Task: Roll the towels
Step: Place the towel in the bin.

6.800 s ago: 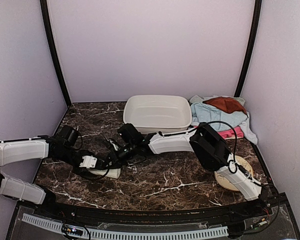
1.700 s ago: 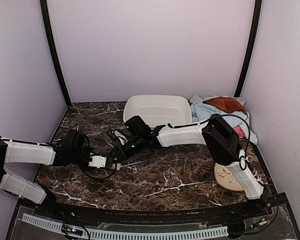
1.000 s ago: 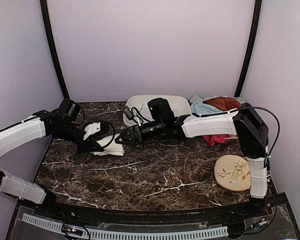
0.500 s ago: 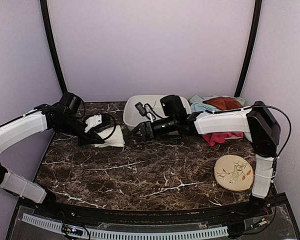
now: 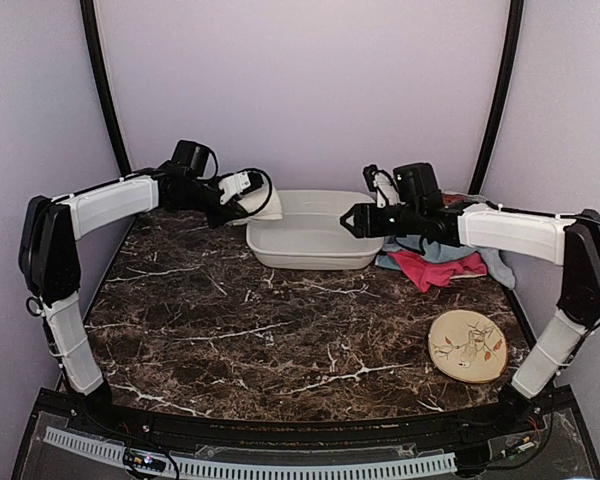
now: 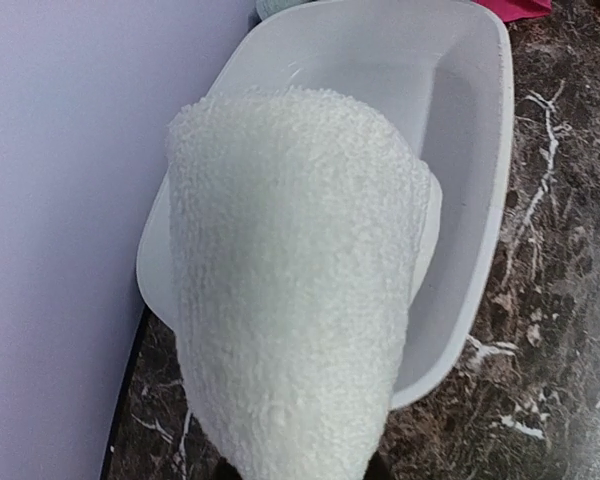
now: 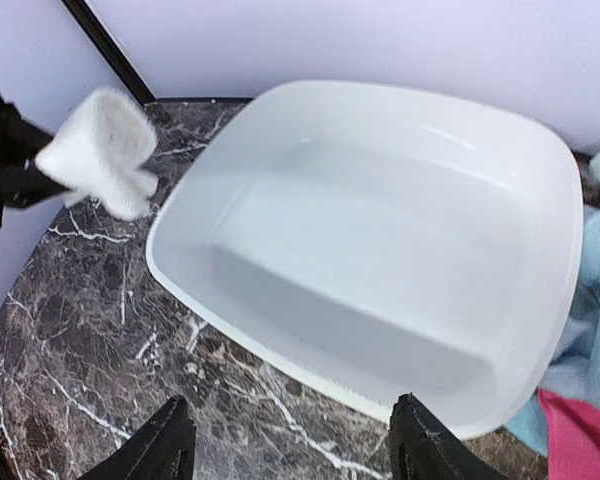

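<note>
Towel roll (image 6: 290, 290) hiding left jaws in wrist view

left arm (image 5: 110, 205): you have raised it from low over the counter (image 5: 280, 340) at the lower left to the upper left of the frame.
left end effector (image 5: 230, 190): it has carried the rolled cream-white towel (image 5: 248, 203) off the counter to the left rim of the white basin (image 5: 310, 262).
right arm (image 5: 510, 230): you swung it from centre-left over to the right.
right end effector (image 5: 350, 220): it has left the towel and now sits above the basin's right end, fingers spread.
round disc (image 5: 467, 345): uncovered by the arm, now fully in view.
pink towel (image 5: 432, 268): more of it shows.
</note>
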Tool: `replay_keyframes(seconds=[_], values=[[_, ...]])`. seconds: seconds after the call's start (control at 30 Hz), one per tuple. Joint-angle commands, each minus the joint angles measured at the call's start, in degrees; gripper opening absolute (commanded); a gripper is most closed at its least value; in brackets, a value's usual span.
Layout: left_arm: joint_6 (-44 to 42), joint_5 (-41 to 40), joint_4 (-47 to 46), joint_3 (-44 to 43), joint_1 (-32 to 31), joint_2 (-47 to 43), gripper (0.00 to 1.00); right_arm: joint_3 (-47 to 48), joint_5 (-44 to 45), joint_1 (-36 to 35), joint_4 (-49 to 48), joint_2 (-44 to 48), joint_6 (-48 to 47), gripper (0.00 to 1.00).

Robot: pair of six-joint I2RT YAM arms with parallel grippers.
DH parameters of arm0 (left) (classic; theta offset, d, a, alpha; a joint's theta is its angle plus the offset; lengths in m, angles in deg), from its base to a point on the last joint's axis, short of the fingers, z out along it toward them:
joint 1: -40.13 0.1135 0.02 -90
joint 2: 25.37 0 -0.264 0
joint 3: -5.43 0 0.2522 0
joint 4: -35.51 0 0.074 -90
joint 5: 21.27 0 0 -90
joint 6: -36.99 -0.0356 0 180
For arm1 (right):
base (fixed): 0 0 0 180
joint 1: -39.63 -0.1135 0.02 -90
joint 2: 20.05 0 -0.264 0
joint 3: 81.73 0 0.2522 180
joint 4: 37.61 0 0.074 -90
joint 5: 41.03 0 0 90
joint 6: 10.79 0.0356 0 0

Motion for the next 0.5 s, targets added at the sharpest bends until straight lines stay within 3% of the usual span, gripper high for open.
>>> replay_keyframes(seconds=[0.0, 0.23, 0.47], values=[[-2.0, -4.6, -5.8, -11.3, -2.2, 9.6, 0.00, -10.1, 2.4, -0.5, -4.5, 7.3, 2.0, 0.67], [-6.2, -10.4, -10.7, -27.9, -5.1, 26.6, 0.00, -22.1, 0.9, -1.1, -11.7, 16.2, 6.1, 0.66], [-8.7, -13.8, -10.7, -40.1, -6.2, 40.1, 0.00, -26.1, -0.5, -1.6, -12.5, 19.9, 7.6, 0.66]])
